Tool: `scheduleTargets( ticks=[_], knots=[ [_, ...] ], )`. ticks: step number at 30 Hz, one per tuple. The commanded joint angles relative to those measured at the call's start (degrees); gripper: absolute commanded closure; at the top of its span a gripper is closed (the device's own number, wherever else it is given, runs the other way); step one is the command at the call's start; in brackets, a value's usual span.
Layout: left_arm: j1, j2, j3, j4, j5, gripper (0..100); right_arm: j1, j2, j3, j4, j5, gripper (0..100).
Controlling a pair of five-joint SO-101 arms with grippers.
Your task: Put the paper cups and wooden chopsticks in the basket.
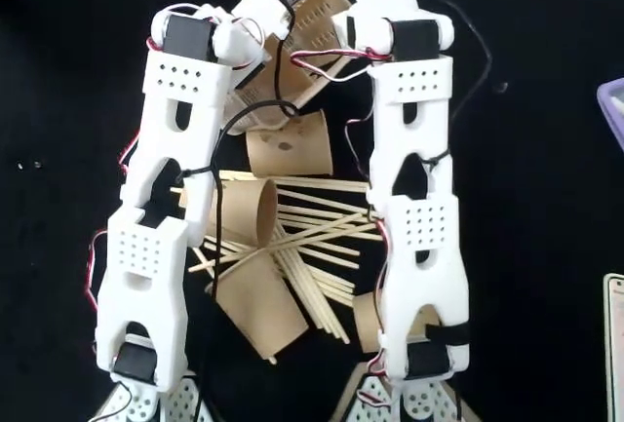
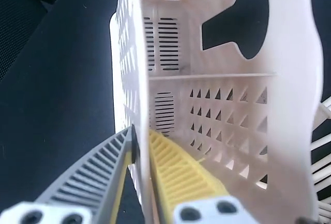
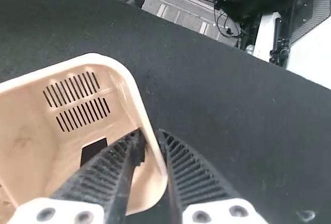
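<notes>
2 arms hold the basket (image 1: 327,13) at the surface's (image 1: 546,247) far end; the left gripper (image 2: 139,137) has its fingers clamped on a side wall; the right gripper (image 3: 150,140) fingers pinch a rim corner; cups (image 1: 290,144) and chopsticks (image 1: 322,217) lie loose between the arms. Likely risk: thin-wall grips slip, or uneven pulls twist the basket, dropping it onto the pile.

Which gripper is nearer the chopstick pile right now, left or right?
Left, by the high view. The left gripper clamps a basket wall, with the chopsticks just beyond the basket; the right gripper clamps the basket's rim farther from them.
</notes>
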Motion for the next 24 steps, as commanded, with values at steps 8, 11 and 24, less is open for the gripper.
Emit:
scheduleTargets(
  ticks=[8, 11, 24],
  knots=[
    [-2.7, -2.8, -9.9, 0.8, 8.3, 97, 2.8, -5.4, -4.2, 5.5, -3.3, 98.8],
    [-4.3, -2.5, -15.7, 1.4, 18.5, 88, 3.0, -5.8, -4.2, 6.2, -5.5, 98.8],
    [-11.6, -2.7, -18.9, 7.1, 31.1, 79, 2.5, -5.9, -4.2, 9.4, -11.2, 98.8]
  ],
)
